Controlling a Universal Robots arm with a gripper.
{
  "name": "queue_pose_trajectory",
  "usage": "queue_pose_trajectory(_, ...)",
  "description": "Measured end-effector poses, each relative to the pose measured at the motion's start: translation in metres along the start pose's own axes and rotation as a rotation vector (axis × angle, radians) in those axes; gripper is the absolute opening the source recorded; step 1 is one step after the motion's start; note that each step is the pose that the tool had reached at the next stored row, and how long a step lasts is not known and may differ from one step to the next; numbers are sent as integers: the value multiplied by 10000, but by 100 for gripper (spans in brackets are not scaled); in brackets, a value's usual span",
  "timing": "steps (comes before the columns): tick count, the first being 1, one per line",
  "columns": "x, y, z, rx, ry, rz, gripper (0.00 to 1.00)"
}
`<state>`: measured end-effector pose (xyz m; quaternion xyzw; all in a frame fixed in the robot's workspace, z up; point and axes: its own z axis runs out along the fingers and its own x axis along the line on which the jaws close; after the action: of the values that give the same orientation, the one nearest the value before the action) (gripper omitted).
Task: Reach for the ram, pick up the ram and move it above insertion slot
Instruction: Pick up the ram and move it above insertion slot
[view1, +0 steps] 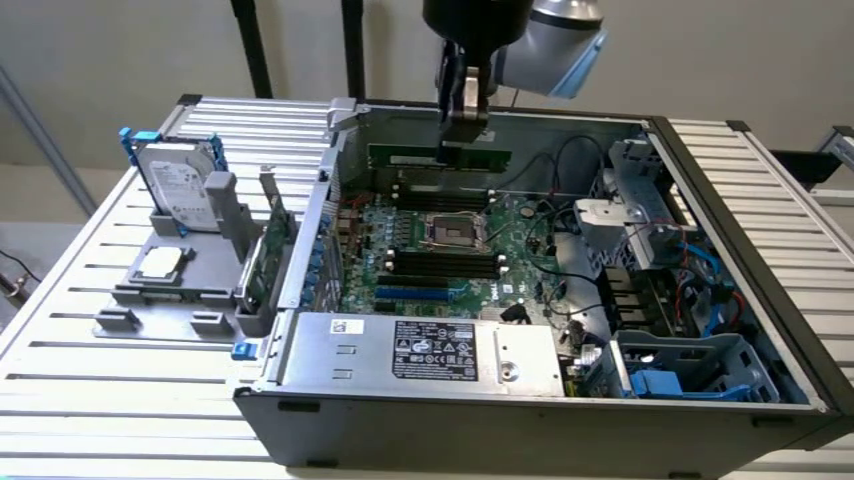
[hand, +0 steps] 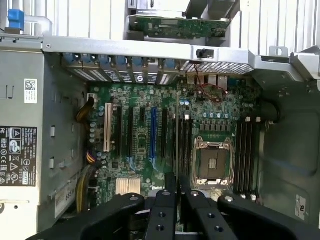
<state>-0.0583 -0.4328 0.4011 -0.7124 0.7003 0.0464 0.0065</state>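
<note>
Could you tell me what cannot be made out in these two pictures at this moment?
- Exterior view: where the gripper meets the ram is covered by the gripper's own body.
- Wrist view: the ram appears edge-on, so its chips cannot be read.
- Exterior view: the label on the power supply is too small to read.

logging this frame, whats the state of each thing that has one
ram: held edge-on in the gripper, above the motherboard
gripper: shut on the ram
computer case: side open, motherboard exposed
CPU socket: empty
expansion card: upright in the grey holder
hard drive: propped in the holder
</note>
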Motion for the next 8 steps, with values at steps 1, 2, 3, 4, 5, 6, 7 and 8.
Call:
queue_pose_trajectory(1, -26, -14, 5, 2, 30, 1, 13)
queue_pose_trajectory(2, -49, -26, 9, 5, 61, 4, 13)
queue_pose_trajectory(3, -69, -35, 14, 10, 96, 12, 13)
queue_pose_trajectory(4, -84, -40, 19, 18, 131, 24, 13)
queue_pose_trajectory(5, -93, -44, 25, 33, 160, 44, 13)
queue_pose_trajectory(6, -101, -47, 31, 47, 182, 69, 13)
queue_pose_trajectory(7, -106, -53, 36, 58, 194, 98, 13)
queue_pose_trajectory(8, -109, -59, 41, 67, 201, 140, 13)
